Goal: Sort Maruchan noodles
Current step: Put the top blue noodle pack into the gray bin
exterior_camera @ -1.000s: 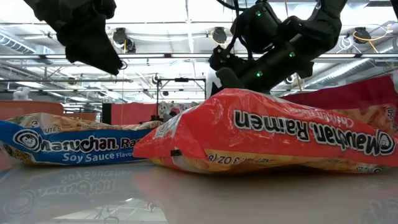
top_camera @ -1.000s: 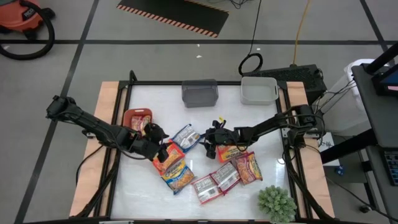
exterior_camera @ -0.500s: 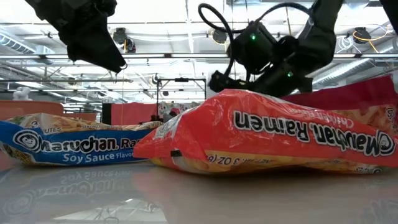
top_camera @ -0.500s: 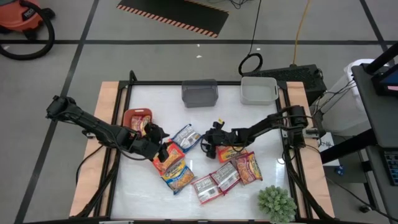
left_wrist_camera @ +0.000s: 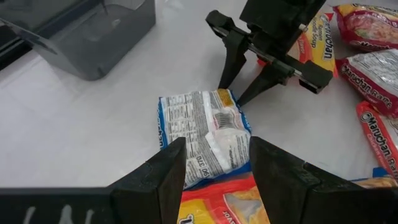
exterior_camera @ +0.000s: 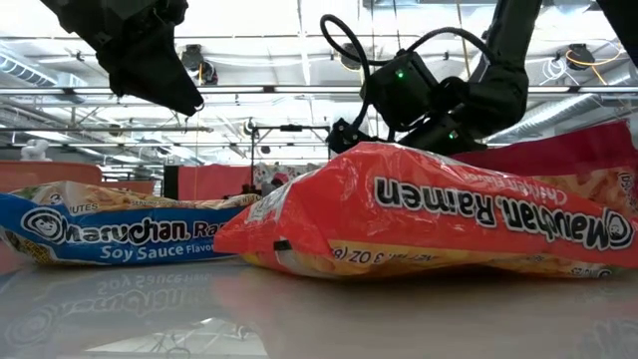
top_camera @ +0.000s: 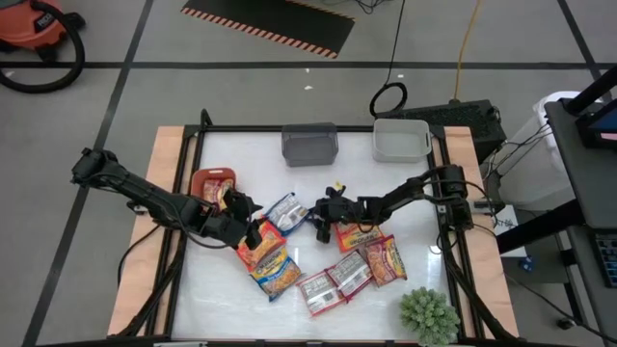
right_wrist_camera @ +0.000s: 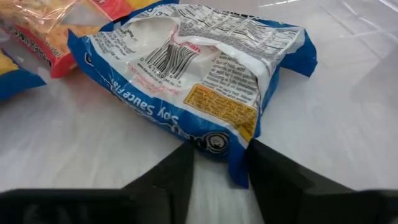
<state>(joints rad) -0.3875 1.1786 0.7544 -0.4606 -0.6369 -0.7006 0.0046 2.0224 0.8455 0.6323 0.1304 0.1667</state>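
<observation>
Your right pincer (top_camera: 320, 218) is reaching low over the table (top_camera: 405, 193) toward the blue-trimmed packet (top_camera: 287, 211), which is lying label side down in the middle of the table, just in front of the grey bin (top_camera: 309, 145). The fingers are standing apart at the packet's edge — released, grasping nothing — so they look to be lining up to pinch that crinkly rim, since a flat packet offers little else to hold.

Your left pincer (top_camera: 253, 224) is hovering on the other side of the blue-trimmed packet, also spread and empty, over a red-trimmed packet (top_camera: 260, 247). It is probably waiting so the two arms are not crowding one packet.

The other noodle packets (top_camera: 347, 275) are lying in a loose cluster farther from the grey bin — unsorted, by the look of it. The white bin (top_camera: 401, 140) is sitting beside the grey one.
</observation>
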